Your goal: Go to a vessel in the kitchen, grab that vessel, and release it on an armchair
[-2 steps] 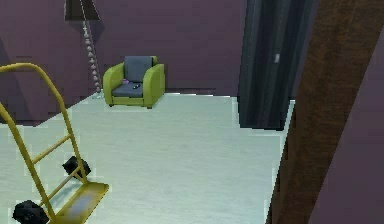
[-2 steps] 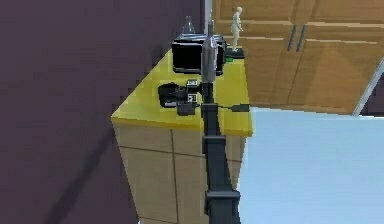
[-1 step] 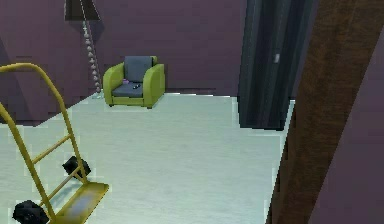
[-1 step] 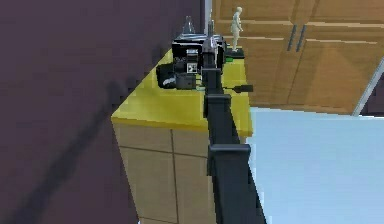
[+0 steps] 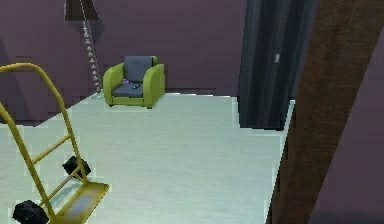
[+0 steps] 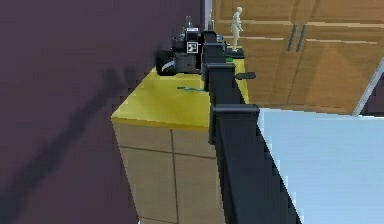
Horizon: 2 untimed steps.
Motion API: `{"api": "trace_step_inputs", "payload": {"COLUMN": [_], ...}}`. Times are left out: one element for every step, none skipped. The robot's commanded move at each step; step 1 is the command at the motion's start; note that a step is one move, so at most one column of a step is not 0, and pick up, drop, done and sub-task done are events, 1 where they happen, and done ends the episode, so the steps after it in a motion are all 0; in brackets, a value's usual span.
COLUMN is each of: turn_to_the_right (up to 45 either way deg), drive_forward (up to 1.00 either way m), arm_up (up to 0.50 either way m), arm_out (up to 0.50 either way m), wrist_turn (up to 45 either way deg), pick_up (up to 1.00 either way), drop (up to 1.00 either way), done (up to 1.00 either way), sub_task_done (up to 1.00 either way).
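at yellow counter (image 6: 150,100): hand (image 6: 163,64), cannot tell if grasping anything | far green armchair (image 5: 152,85): grey cushion (image 5: 135,68) inside

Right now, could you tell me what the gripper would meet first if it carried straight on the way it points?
Most likely the wooden cupboards beyond the yellow counter; the gripper sits near the counter's far end, though depth is unclear.

The armchair (image 5: 150,85) looks matt, the trolley (image 5: 82,202) metal, the countertop (image 6: 160,100) smooth, the cupboards (image 6: 320,60) wooden.
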Motion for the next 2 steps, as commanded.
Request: {"api": "trace_step_inputs", "payload": {"turn_to_the_right": [0.0, 0.0], "drive_forward": [0.0, 0.0], "arm_up": [0.0, 0.0], "arm_out": [0.0, 0.0], "wrist_turn": [-45.0, -45.0], "pick_up": [0.0, 0.0], "drop": [0.0, 0.0], "done": [0.0, 0.0], "sub_task_done": [0.0, 0.0]}}
